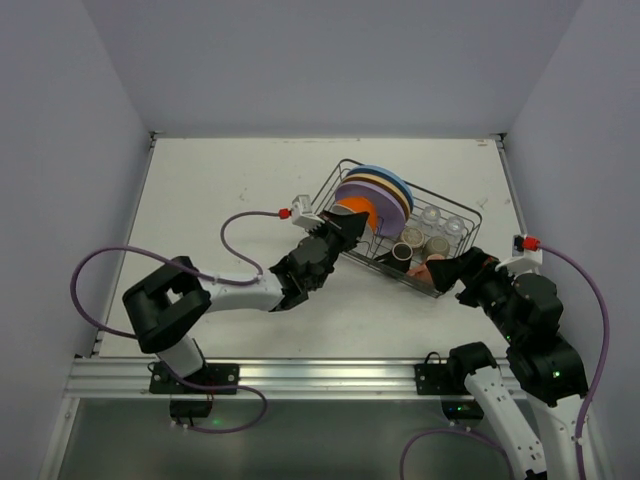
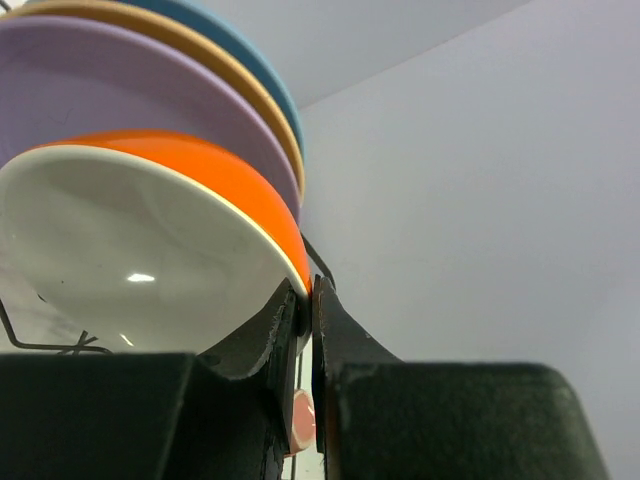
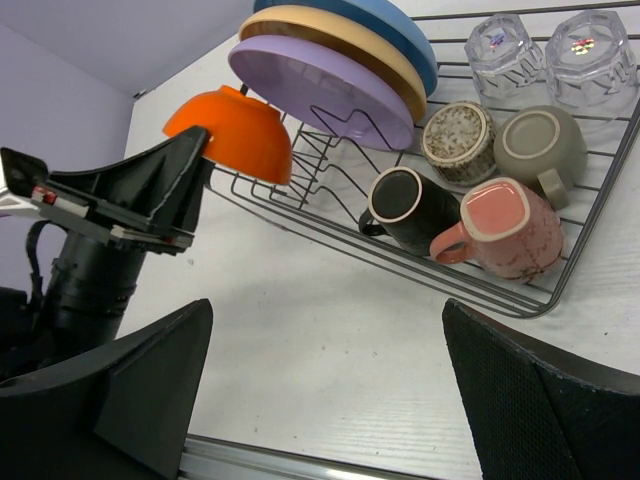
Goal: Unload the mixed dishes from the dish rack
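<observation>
Left gripper (image 2: pixel 307 300): jaws nearly closed, pinching the rim of the orange bowl (image 2: pixel 150 250), one finger on the white inside and one on the orange outside. The bowl is tilted on edge at the left end of the dish rack (image 3: pixel 330 235), just in front of the lilac plate (image 2: pixel 130 90). Over to the right gripper (image 3: pixel 330 390): jaws gaping wide, gripping nothing, hanging over the table near the rack's near edge. The pink mug (image 3: pixel 510 235) and black mug (image 3: pixel 405 205) lie ahead of it.

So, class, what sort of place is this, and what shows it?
Probably a robot test bench, not a kitchen: a bare white table boxed in by blank walls, two arms bolted to a metal rail, and a black wire dish rack.
</observation>
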